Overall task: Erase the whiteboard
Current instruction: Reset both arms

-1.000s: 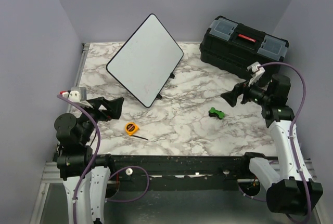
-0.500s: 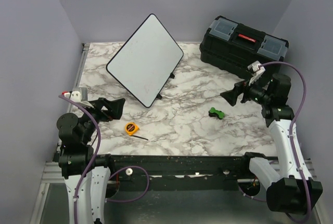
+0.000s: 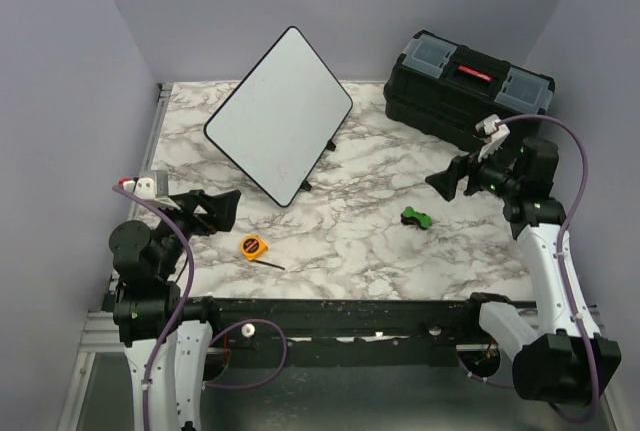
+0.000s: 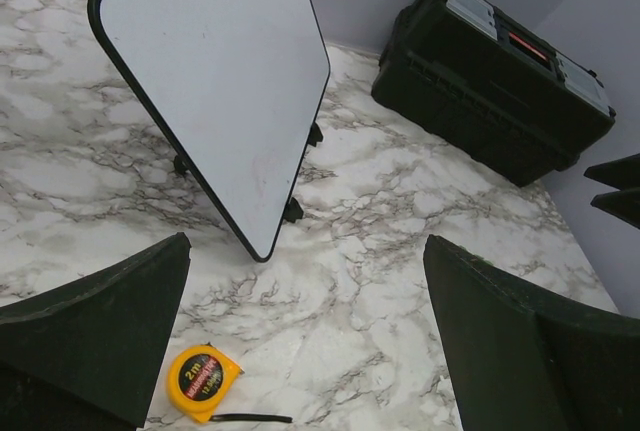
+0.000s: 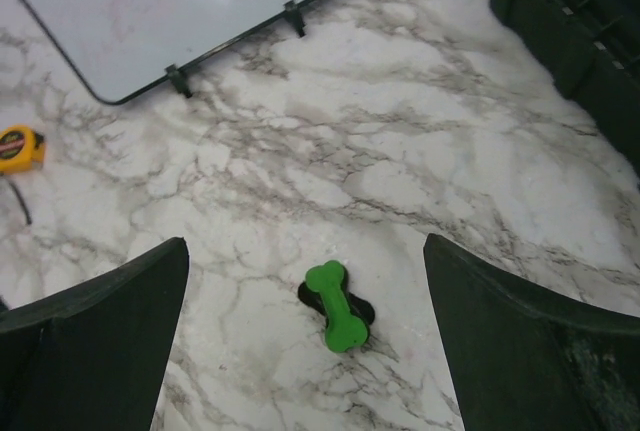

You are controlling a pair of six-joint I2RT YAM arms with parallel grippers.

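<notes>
The whiteboard point(image 3: 280, 116) leans tilted on a black wire stand at the back left of the marble table; its face looks blank but for faint smudges. It shows in the left wrist view point(image 4: 215, 81) and in part in the right wrist view point(image 5: 180, 11). A green bone-shaped eraser point(image 3: 416, 217) with a black base lies flat on the table right of centre, between my right jaws in the right wrist view point(image 5: 337, 307). My right gripper point(image 3: 448, 182) is open and empty, above and behind the eraser. My left gripper point(image 3: 215, 206) is open and empty at the near left.
A black toolbox point(image 3: 466, 88) with a red handle stands at the back right. A yellow tape measure point(image 3: 253, 247) with a short length of black tape out lies near the left gripper, also in the left wrist view point(image 4: 201, 382). Lilac walls close in the table.
My right gripper has moved slightly, without rising. My left arm has barely shifted. Nothing on the table has moved.
</notes>
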